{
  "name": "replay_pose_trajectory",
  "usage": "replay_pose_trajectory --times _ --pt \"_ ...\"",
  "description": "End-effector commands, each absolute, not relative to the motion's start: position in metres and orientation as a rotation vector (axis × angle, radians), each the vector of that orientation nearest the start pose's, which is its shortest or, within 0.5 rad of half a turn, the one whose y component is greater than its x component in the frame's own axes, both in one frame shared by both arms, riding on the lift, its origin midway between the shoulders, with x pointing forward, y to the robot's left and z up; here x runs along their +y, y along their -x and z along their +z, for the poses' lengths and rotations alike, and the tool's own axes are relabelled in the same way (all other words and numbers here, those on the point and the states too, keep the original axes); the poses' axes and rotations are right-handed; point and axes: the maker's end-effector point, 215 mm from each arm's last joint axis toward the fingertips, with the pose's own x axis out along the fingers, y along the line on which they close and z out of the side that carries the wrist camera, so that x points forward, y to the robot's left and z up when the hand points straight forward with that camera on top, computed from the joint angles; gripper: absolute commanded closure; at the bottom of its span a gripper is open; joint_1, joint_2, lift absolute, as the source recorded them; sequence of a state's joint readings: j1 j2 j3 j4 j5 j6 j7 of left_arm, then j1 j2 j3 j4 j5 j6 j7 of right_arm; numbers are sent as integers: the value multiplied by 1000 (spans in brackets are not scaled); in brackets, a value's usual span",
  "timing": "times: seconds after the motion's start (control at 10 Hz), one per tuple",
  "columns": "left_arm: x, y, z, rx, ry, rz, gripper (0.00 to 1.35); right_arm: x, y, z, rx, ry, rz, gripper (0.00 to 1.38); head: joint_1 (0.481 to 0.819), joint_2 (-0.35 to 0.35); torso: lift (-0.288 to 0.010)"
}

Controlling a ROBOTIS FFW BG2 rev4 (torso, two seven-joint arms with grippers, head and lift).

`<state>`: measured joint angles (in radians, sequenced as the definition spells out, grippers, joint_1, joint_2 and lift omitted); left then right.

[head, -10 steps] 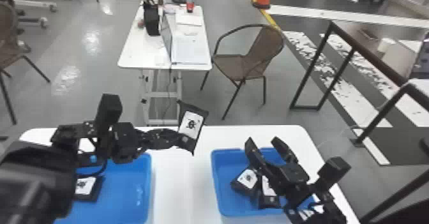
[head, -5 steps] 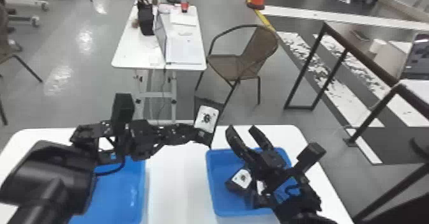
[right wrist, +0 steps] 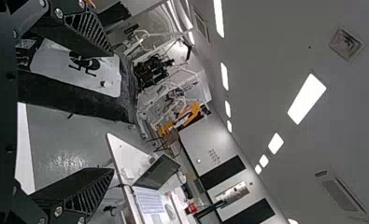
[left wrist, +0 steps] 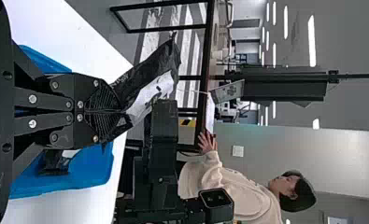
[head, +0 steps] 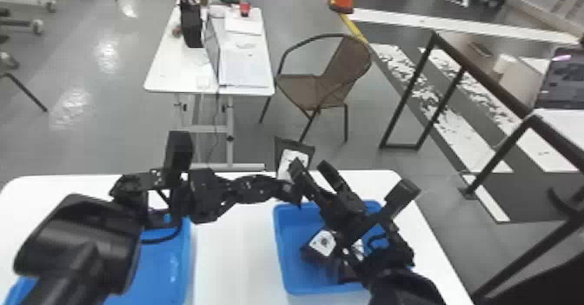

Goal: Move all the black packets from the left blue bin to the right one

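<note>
head view, just below centre toward six o'clock: a flat black packet with a white label (head: 287,161) stands nearly upright above the white table (head: 232,256), its lower end pinched by the left arm's ridged black pincer (left wrist: 121,112). the grip sits low, presumably to leave the free end for the right arm's pincer (right wrist: 109,110), which is spread, one finger close to the packet. a handover seems intended, since the blue plastic right bin (head: 296,278), between five and six o'clock, lies on that arm's side; the matching left bin (head: 152,273) is at eight. the packet looks crinkled and slightly glossy, its label printed with a black figure; it probably bends easily. other labelled black packets (head: 322,243) lie in the right bin.
</note>
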<state>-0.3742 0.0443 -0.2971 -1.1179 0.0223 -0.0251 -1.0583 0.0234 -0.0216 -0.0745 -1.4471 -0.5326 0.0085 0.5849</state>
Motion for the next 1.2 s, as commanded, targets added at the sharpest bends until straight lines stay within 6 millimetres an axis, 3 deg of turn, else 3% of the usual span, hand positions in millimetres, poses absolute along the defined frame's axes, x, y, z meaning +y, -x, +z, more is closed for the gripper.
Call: replay_pose_trajectory --times 0.0,0.1,0.2,0.3,0.6,0.8,0.9,1.0,1.1 --pt "-63 -521 -372 136 -79 -1334 1165 -167 -564 -360 -26 -567 473 163 695 -228 0" --pt "-67 -520 -372 140 -85 -1343 1165 -162 -565 -358 -27 -586 500 429 695 -227 0" --pt "-68 -520 -373 143 -81 -1346 1165 -160 -565 -357 -25 -589 508 791 695 -227 0" --pt "-67 -520 -374 148 -81 -1345 1165 -160 -565 -357 -28 -588 508 966 695 -227 0" --pt "-60 -525 -373 144 -79 -1329 1165 -157 -558 -361 -29 -590 532 1009 695 -222 0" --pt "-53 -530 -372 143 -73 -1307 1156 -161 -557 -361 -44 -581 523 1125 695 -216 0" --pt "-50 -532 -373 136 -52 -1288 1070 -166 -558 -363 -41 -590 499 1144 695 -215 0" --pt "-43 -535 -373 114 -10 -1240 777 -172 -559 -367 -46 -625 476 1142 695 -215 0" --pt "-26 -535 -387 147 28 -1190 450 -184 -559 -375 -39 -628 449 1142 695 -214 0"
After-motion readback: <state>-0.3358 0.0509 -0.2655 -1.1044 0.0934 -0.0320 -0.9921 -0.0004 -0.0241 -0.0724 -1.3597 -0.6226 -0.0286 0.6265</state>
